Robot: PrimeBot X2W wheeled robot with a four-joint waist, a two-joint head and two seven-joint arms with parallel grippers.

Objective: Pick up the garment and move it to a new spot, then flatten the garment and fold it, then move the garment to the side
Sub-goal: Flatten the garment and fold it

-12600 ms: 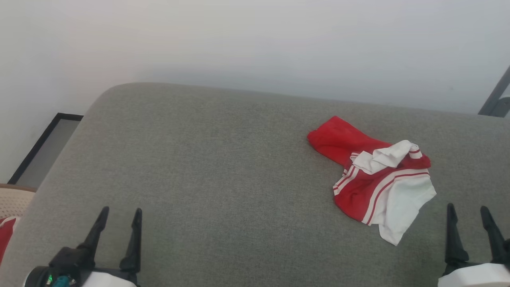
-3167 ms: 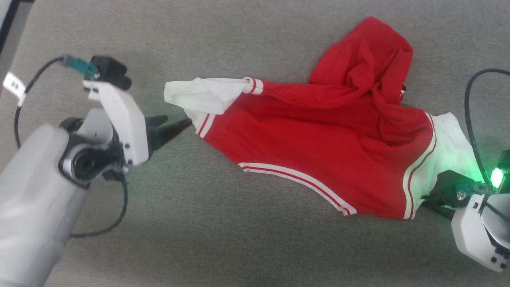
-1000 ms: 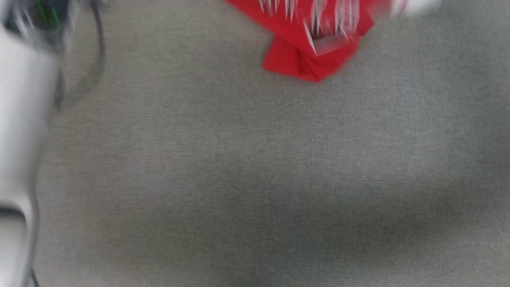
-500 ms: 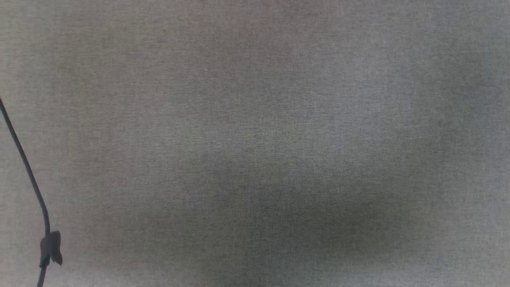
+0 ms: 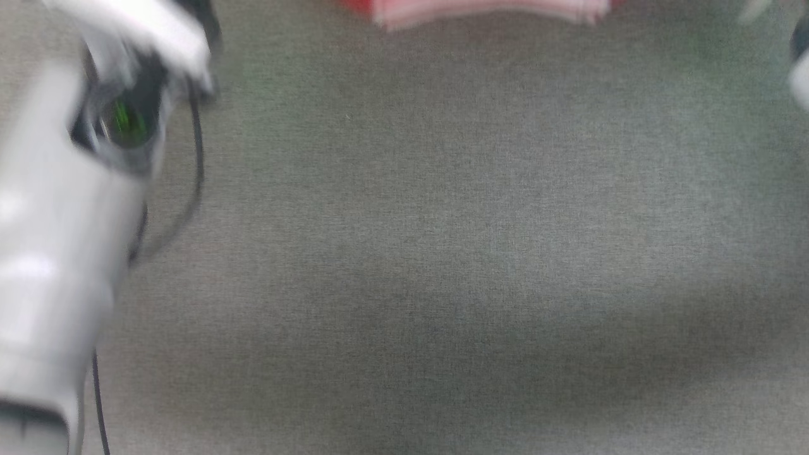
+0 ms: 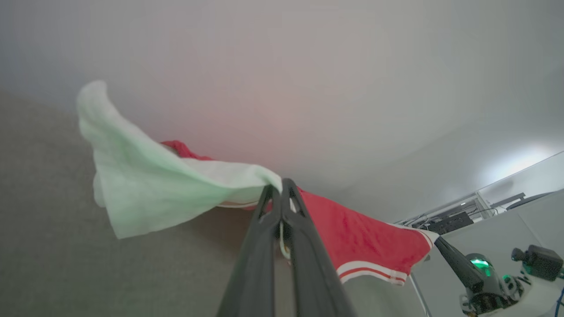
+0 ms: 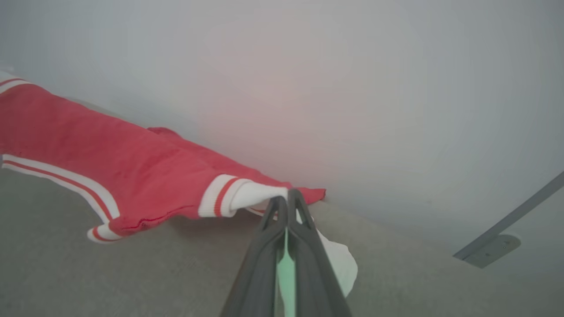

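The red garment (image 6: 361,237) with white panels hangs stretched in the air between my two grippers, above the grey cushion. My left gripper (image 6: 279,190) is shut on its cloth where a white panel (image 6: 145,185) flaps to the left. My right gripper (image 7: 286,199) is shut on a white striped cuff of the garment (image 7: 132,171), and white cloth droops below the fingers. In the blurred head view a strip of the garment (image 5: 486,7) shows at the top edge, with my left forearm (image 5: 57,253) at the left.
The grey fabric cushion (image 5: 442,253) spreads across the head view. A pale wall (image 7: 352,88) stands behind the cushion. A grey metal leg (image 7: 506,233) slants at the right in the right wrist view. My right gripper (image 6: 458,268) also appears, green-lit, in the left wrist view.
The head camera has swung about, so its picture shifted. My left forearm and a strip of the garment are back in its view after half a second of bare cushion.
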